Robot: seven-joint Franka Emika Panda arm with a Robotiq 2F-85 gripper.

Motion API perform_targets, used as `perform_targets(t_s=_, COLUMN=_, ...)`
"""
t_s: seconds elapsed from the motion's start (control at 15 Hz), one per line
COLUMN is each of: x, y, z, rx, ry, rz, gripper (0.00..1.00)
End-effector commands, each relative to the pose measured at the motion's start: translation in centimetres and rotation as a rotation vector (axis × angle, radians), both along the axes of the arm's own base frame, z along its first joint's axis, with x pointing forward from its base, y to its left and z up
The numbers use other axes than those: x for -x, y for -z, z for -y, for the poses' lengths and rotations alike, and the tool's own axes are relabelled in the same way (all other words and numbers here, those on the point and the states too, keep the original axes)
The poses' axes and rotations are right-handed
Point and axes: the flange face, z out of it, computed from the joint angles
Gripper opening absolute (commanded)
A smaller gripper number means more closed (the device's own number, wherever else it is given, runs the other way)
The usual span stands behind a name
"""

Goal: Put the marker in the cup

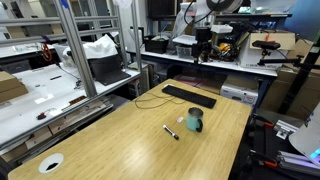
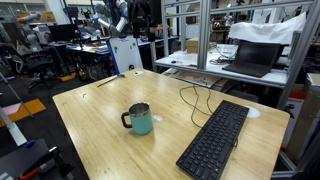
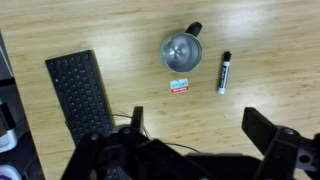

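Wooden bench (image 1: 110, 140) in a cluttered lab carries everything the task needs. The cup (image 3: 182, 50) stands upright with its mouth open, and the marker (image 3: 224, 72) lies flat on the bench just beside it, not touching. The gripper (image 3: 193, 120) hangs well above them with its jaws spread wide and nothing between them.

The main risk is in the pickup. The marker is thin and lies flat on the wood, so jaws that close off-centre or too high could roll or flick it away. It is also close to the cup, and an outer finger coming down on that side could knock the cup or tip it.

A small red-and-white item (image 3: 179, 87), too small to identify, lies near the cup and might get dragged along. The keyboard (image 3: 80, 95) lies well apart. Later, a tilted release could hit the cup's rim and bounce the marker out.
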Motion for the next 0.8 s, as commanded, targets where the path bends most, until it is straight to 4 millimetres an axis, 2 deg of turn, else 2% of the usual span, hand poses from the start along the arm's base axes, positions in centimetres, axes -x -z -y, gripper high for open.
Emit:
perform_targets(t_s=0.0, x=-2.8, y=2.3, z=-4.3, rx=-0.020, ry=0.083, rz=0.041, gripper=1.00)
perform_targets(t_s=0.33, x=-4.9, y=7.9, z=-10.2, rx=-0.014, ry=0.140, rz=0.046, gripper=1.00)
perform_targets(t_s=0.53, x=-5.9, y=10.9, z=-12.2, rx=-0.006, ry=0.126, rz=0.042, gripper=1.00)
perform_targets(t_s=0.73, x=-7.0, y=14.1, z=-13.4, rx=-0.006, ry=0.087, rz=0.018, gripper=1.00)
